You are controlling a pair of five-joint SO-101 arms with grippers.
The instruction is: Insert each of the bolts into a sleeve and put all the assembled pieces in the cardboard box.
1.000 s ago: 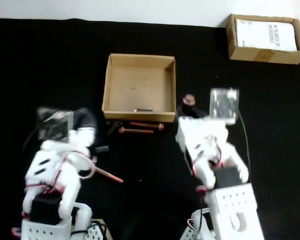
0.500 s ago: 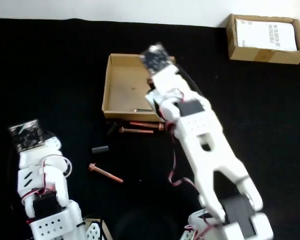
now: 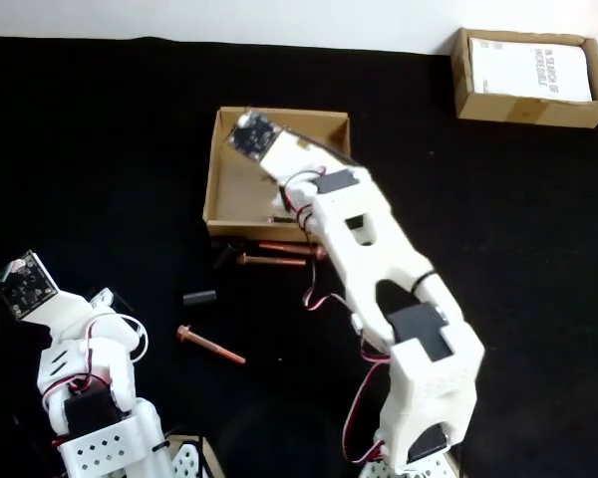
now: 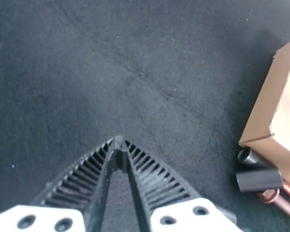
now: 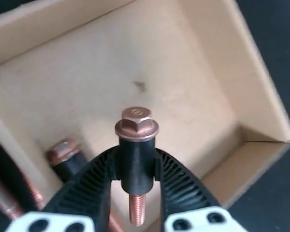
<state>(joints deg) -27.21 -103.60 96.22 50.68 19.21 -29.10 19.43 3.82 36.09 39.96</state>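
My right gripper (image 5: 135,160) is shut on an assembled piece (image 5: 136,145), a black sleeve with a copper bolt through it, held upright above the floor of the cardboard box (image 5: 198,72). Another assembled piece (image 5: 65,157) lies inside, by the near wall. From above, the right arm (image 3: 359,239) stretches over the cardboard box (image 3: 229,169). My left gripper (image 4: 118,143) is shut and empty over bare cloth, left of the box corner (image 4: 280,116). Two black sleeves (image 4: 258,180) and a bolt (image 4: 280,200) lie by that corner. A loose bolt (image 3: 209,345) and a sleeve (image 3: 199,297) lie nearer the left arm (image 3: 80,349).
Two bolts (image 3: 274,261) lie side by side just in front of the box's near wall, with a sleeve (image 3: 222,256) at their left end. A second cardboard box (image 3: 533,75) holding white paper stands at the far right. The black cloth (image 3: 100,149) on the far left is open.
The right arm swung from beside the box's right wall left over the cardboard box, carrying the assembled piece. The left arm drew back toward its base at the lower left.
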